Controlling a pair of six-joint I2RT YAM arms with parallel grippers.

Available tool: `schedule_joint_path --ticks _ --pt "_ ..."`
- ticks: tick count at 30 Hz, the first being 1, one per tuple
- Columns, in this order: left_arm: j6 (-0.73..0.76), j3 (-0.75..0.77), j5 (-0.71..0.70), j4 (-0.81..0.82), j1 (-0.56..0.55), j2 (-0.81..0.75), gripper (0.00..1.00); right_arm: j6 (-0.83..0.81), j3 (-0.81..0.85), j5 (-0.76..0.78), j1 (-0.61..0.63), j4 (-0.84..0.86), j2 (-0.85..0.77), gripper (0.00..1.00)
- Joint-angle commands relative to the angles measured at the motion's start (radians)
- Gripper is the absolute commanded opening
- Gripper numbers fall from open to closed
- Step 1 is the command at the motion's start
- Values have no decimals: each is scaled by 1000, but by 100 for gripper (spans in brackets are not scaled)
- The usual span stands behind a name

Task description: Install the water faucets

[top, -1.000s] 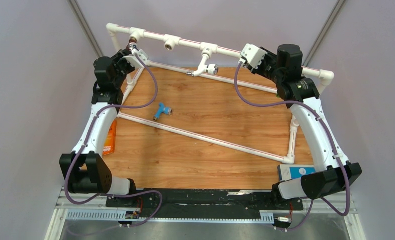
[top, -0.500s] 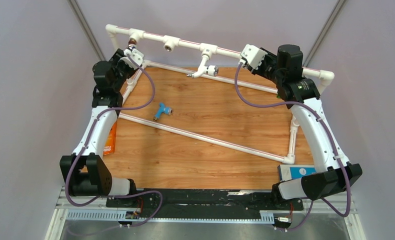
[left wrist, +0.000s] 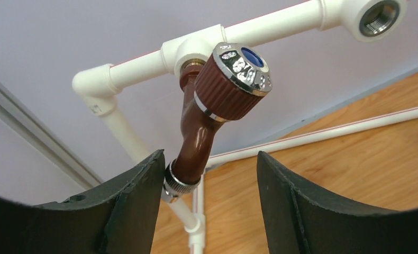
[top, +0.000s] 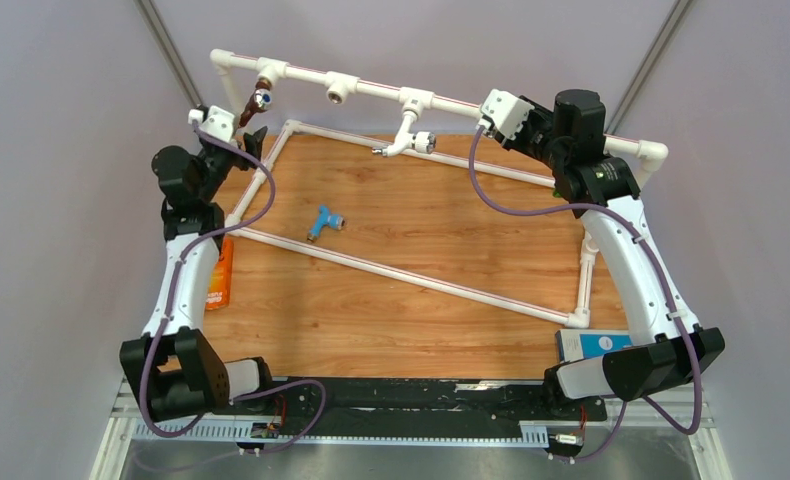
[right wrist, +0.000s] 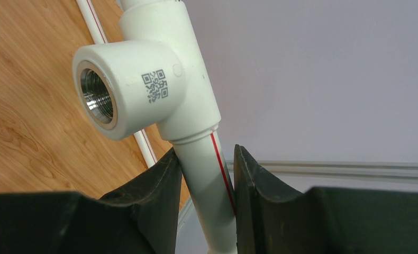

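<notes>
Your frame (top: 411, 275) stands on the tabletop (top: 451, 320), rail (top: 371, 88) along the back. The left faucet (left wrist: 207, 121) hangs from its leftmost socket (left wrist: 193, 50), spout end between the fingers (left wrist: 127, 211) of your left claw (left wrist: 209, 174). The mid faucet (top: 408, 135) hangs from the third socket (top: 414, 99). The loose faucet (top: 323, 221) lies on the tabletop inside the frame. Your right claw (right wrist: 205, 153) straddles the rail beside the rightmost socket (right wrist: 98, 95)

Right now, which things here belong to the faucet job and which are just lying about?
Job: brown faucet, white faucet, blue faucet, pipe frame.
Lying about: orange packet at the left edge, blue-and-white box.
</notes>
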Motion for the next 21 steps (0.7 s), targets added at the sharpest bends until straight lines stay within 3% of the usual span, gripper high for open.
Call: schedule_joint_path --ticks 1,5,6,11,17,21 --pt "-301 -60 179 130 66 -73 70 166 -25 -116 28 -54 17 0" --pt "-558 -137 182 251 133 -119 72 166 -25 -114 26 -54 20 0" --pt "-680 -160 146 280 139 -127 73 164 -26 -116 26 -56 22 0" --pt "-1069 -194 43 276 162 -176 77 166 -23 -113 28 -56 25 0" --pt "-1395 -153 -116 56 164 -196 78 164 -21 -110 29 -59 23 0" --pt "-1624 -73 -117 -162 164 -167 78 164 -21 -107 28 -59 20 0"
